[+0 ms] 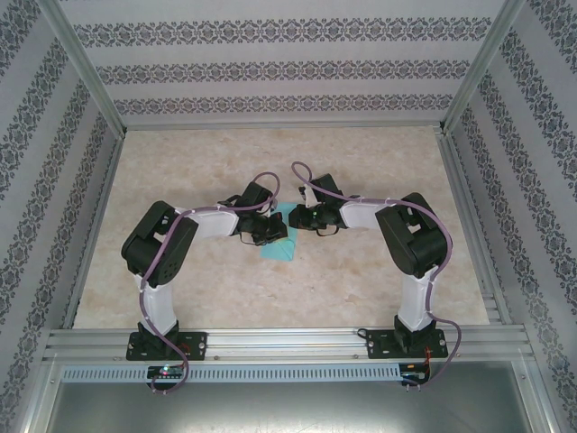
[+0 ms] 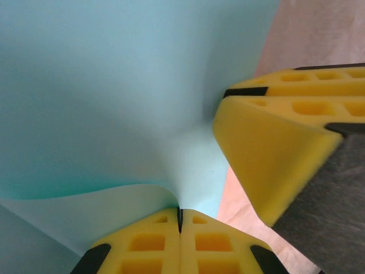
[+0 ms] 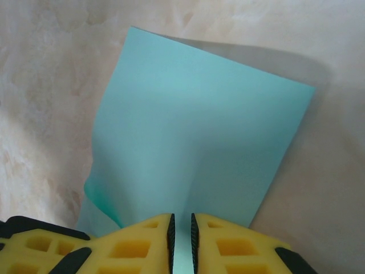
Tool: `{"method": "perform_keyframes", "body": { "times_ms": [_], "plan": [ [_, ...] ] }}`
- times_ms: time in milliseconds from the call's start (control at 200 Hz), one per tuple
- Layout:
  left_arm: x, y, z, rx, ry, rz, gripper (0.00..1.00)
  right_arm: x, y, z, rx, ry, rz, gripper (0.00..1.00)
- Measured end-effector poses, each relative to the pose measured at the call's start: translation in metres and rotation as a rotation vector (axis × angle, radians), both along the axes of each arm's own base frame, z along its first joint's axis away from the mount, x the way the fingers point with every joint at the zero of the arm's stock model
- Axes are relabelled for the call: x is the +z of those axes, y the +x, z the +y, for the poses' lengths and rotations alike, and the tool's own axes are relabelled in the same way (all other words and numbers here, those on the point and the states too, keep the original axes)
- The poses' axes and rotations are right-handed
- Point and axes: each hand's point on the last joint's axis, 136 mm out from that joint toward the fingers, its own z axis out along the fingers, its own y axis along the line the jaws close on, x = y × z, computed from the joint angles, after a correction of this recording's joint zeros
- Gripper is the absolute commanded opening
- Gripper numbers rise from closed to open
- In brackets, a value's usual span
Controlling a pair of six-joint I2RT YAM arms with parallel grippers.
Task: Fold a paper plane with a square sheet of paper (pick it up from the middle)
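on marbled table [image 1: 180, 171], left tool [image 2: 180, 216] and right tool [image 3: 181, 220] pinch curling teal paper [image 3: 194, 131].

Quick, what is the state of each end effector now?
Left end effector: closed, pinching the square sheet of paper.
Right end effector: closed on the same sheet.

2 black-and-white arms [image 1: 162, 302] carry purplish cables [image 1: 261, 180] and yellow, perhaps foam, gripper fingers [image 2: 274, 142].

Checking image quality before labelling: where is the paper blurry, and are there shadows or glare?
Left wrist: the teal paper sheet is close and soft-focused. Right wrist: its edges are crisp, with a soft shadow on the table behind. Top external: even light, no glare.
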Motion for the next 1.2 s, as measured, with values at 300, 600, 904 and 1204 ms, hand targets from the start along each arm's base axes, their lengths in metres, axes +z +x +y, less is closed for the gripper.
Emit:
{"method": "perform_keyframes", "body": {
  "times_ms": [300,600,904,1204],
  "plan": [
    [-0.0013,-0.0002,-0.0028,-0.006,0.0,-0.001,0.07,0.0001,0.0,0.0001,0.005,-0.001,-0.004,0.19],
    [-0.0022,0.0004,-0.003,-0.006,0.001,0.0,0.1,0.0003,-0.0001,0.0002,0.006,0.0,-0.004,0.21],
    [-0.0029,0.0007,-0.0029,-0.008,0.01,-0.009,0.1,0.0006,0.0,0.0002,0.006,-0.001,-0.005,0.21],
    [-0.0019,0.0015,-0.0022,-0.013,0.022,-0.026,0.1,0.0006,0.0,0.0002,0.008,-0.001,-0.007,0.2]
  ]
}}
